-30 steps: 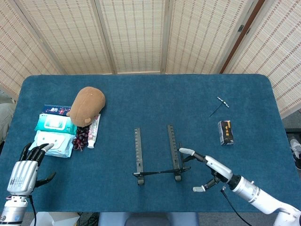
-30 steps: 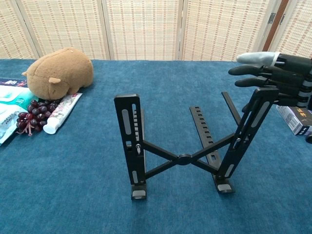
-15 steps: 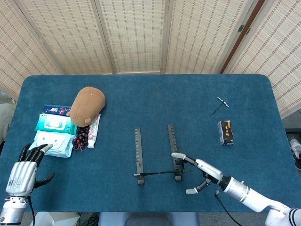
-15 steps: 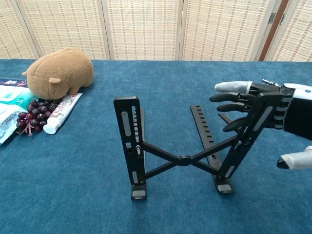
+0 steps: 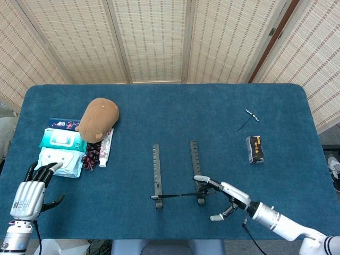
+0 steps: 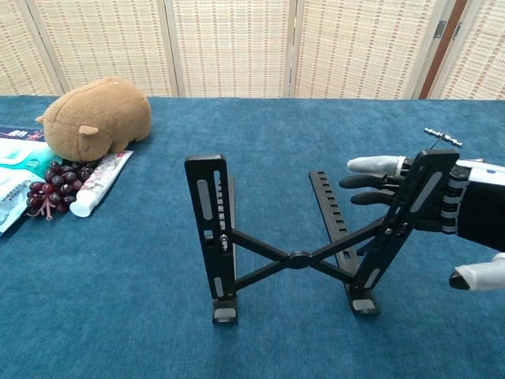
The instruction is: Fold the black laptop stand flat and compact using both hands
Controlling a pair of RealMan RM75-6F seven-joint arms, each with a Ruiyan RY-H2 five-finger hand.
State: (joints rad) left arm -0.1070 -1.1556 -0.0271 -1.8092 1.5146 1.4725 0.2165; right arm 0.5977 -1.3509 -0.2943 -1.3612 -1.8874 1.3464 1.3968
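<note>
You are working with the laptop stand (image 6: 296,237) standing open near the front middle of the blue surface (image 5: 175,111), its two uprights raised and joined low down by a crossed brace. Your right hand (image 6: 442,207) is hovering just beside the right upright, fingers (image 6: 371,165) spread and reaching past its top, thumb apart below; whether any finger is touching the bar is unclear, but nothing is gripped. Your left hand (image 5: 29,188) is waiting well apart at the front left corner, fingers apart and holding nothing.

The stand looks like rigid metal or hard plastic: light, stiff, smooth-sided, and hinged at the brace's centre pivot. It is likely tipping or sliding easily if you are pushing one side only, so you are needing the left hand on the left upright while the right is wrapping the right upright near its top. Be keeping fingers out of the crossing brace, a probable pinch point as the uprights are closing together.
</note>
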